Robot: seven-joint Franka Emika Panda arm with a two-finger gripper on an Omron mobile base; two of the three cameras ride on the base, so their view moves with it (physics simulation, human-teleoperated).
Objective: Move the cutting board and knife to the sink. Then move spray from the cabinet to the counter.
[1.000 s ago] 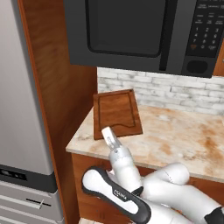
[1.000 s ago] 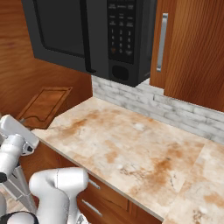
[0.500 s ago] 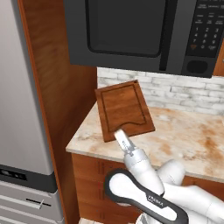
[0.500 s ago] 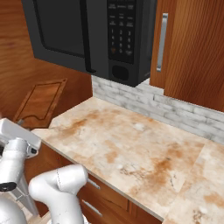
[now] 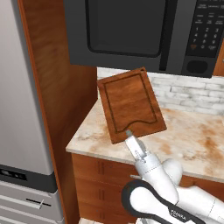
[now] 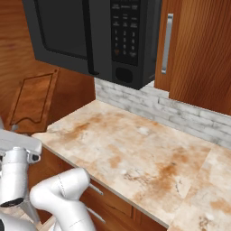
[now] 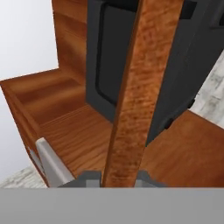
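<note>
1. Since the earlier frame, the cutting board (image 5: 130,105) has risen off the desk (image 5: 192,140). In the left base view it now stands nearly upright, tilted before the microwave (image 5: 144,33). The pincer (image 5: 130,136) is pinching its lower edge.
2. From the right base view, the cutting board (image 6: 32,101) hangs beyond the desk's (image 6: 135,153) left end, by the wooden side panel (image 6: 20,54).
3. Through the hand view, the cutting board (image 7: 140,96) shows edge-on between the fingertips (image 7: 89,178), crossing the microwave (image 7: 109,65).
</note>
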